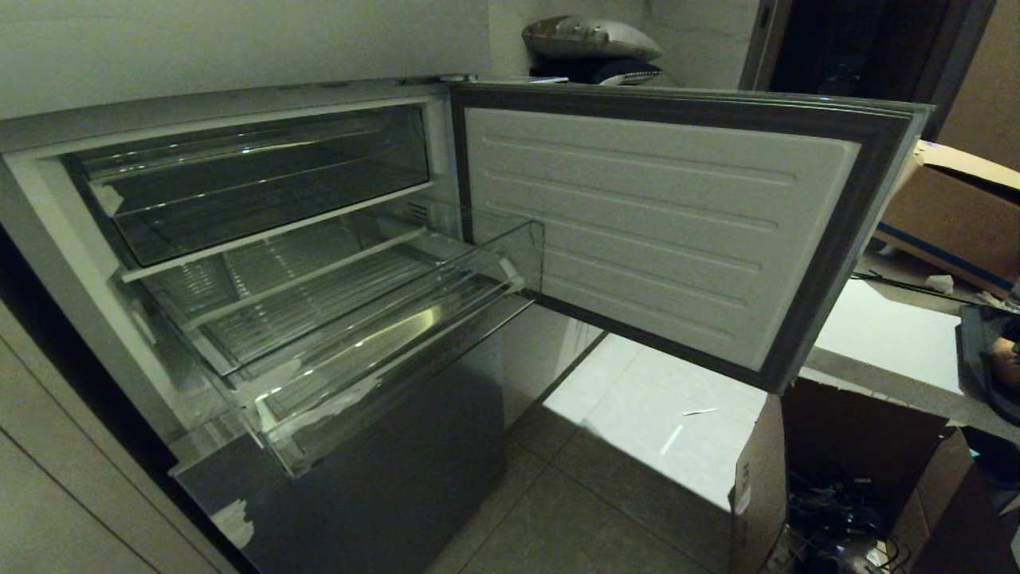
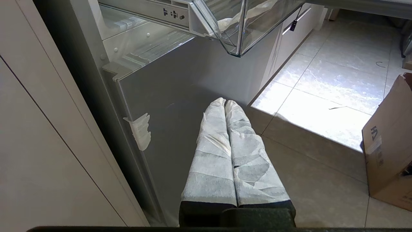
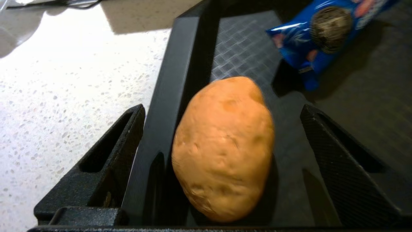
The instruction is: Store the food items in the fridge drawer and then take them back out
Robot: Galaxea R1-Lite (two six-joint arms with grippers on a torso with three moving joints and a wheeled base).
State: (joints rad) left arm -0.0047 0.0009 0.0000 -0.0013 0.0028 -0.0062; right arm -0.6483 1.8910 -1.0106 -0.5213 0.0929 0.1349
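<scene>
1. Closing on the potato (image 3: 223,148) looks like my next step. My right gripper (image 3: 222,161) has its jaws spread wide, one black finger on each side of the potato, neither touching it as far as I can see. Nothing is held yet.

2. The potato lies in a black tray (image 3: 183,64) on a speckled white counter (image 3: 64,96), close against the tray's raised wall. One finger hangs over that wall, so I judge it could catch the rim on the way down and knock the grasp crooked.

3. A round, matte-skinned lump may roll or squirt out if the jaws meet it off-centre. I would want them square across its middle.

4. A blue snack packet (image 3: 322,35) lies further along the tray, apart from the potato. It seems clear of the fingers, but a rolling potato could nudge it.

5. The fridge drawer (image 1: 382,343) stands pulled out and has nothing in it, with a shallower bin (image 1: 263,183) above it. The open fridge door (image 1: 661,231) sits between the counter side and the drawer, so carrying the potato across risks clipping the door edge.

6. Cardboard boxes (image 1: 805,478) stand on the floor nearby and could hamper the base.

7. My left gripper (image 2: 224,103) hangs parked low beside the fridge front, its wrapped fingers pressed together and holding nothing.
</scene>
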